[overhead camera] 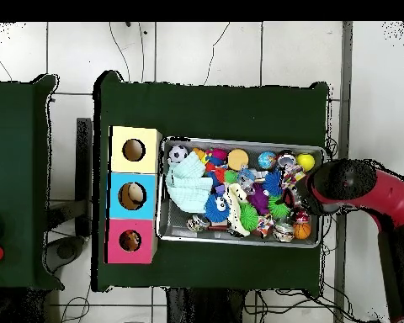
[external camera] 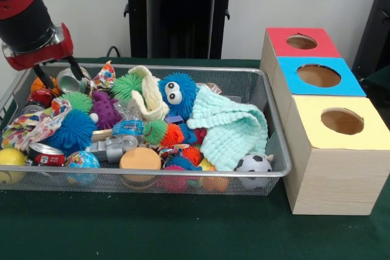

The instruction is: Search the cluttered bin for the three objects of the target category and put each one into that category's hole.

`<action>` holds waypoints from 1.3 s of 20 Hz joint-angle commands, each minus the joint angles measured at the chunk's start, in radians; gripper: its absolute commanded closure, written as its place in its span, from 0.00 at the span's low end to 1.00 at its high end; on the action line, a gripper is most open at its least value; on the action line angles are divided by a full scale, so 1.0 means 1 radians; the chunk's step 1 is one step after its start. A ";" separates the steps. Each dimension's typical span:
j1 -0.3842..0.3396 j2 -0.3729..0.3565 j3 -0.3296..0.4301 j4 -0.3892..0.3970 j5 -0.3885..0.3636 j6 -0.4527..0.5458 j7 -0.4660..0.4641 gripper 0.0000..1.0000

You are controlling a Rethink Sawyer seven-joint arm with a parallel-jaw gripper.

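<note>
The silver mesh bin (external camera: 183,175) holds a heap of toys. The mint-green waffle cloth (external camera: 231,129) lies at its right end, near the boxes. The cream cloth (external camera: 146,95) stands folded at the middle back. The polka-dot cloth (external camera: 30,127) lies at the left front. My gripper (external camera: 59,74) is open and empty, low over the bin's far left corner next to a silver can (external camera: 72,81). The yellow box's hole (external camera: 342,121) is empty. The overhead view shows the bin (overhead camera: 239,141), mint cloth (overhead camera: 187,183), cream cloth (overhead camera: 236,210) and yellow hole (overhead camera: 134,150); it also shows my gripper.
Blue-faced (external camera: 319,75) and red-faced (external camera: 301,42) boxes stand behind the yellow one, right of the bin. Spiky balls, drink cans, a globe ball (external camera: 82,161), a small football (external camera: 254,164) and a blue furry toy with eyes (external camera: 177,92) crowd the bin.
</note>
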 commanded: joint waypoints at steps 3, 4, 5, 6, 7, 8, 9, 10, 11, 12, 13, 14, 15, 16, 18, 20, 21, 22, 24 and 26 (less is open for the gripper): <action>0.037 -0.069 -0.051 0.100 -0.011 -0.271 0.209 0.00; 0.041 -0.066 -0.054 0.103 -0.010 -0.293 0.214 0.00; 0.044 -0.063 -0.056 0.107 -0.008 -0.316 0.220 0.00; 0.047 -0.062 -0.058 0.110 -0.006 -0.338 0.221 0.00; 0.049 -0.061 -0.059 0.114 -0.004 -0.361 0.222 0.00; 0.050 -0.063 -0.059 0.115 -0.005 -0.388 0.218 0.00; 0.051 -0.061 -0.063 0.120 0.000 -0.405 0.220 0.00; 0.053 -0.057 -0.065 0.118 0.004 -0.418 0.217 0.00; 0.052 -0.055 -0.066 0.122 0.009 -0.438 0.214 0.00; 0.055 -0.048 -0.070 0.119 0.013 -0.448 0.213 0.00; 0.057 -0.043 -0.071 0.116 0.014 -0.471 0.211 0.00; 0.061 -0.035 -0.075 0.111 0.018 -0.480 0.211 0.00; 0.057 -0.035 -0.074 0.118 0.024 -0.496 0.206 0.00; 0.059 -0.028 -0.077 0.117 0.029 -0.511 0.212 0.00; 0.063 -0.012 -0.081 0.118 0.037 -0.533 0.216 0.00; 0.070 -0.002 -0.090 0.127 0.042 -0.554 0.223 0.00; 0.076 0.000 -0.097 0.131 0.045 -0.558 0.227 0.00; 0.080 0.000 -0.101 0.138 0.044 -0.567 0.229 0.00; 0.089 0.008 -0.109 0.144 0.052 -0.567 0.227 0.00; 0.098 0.011 -0.117 0.154 0.058 -0.567 0.226 0.00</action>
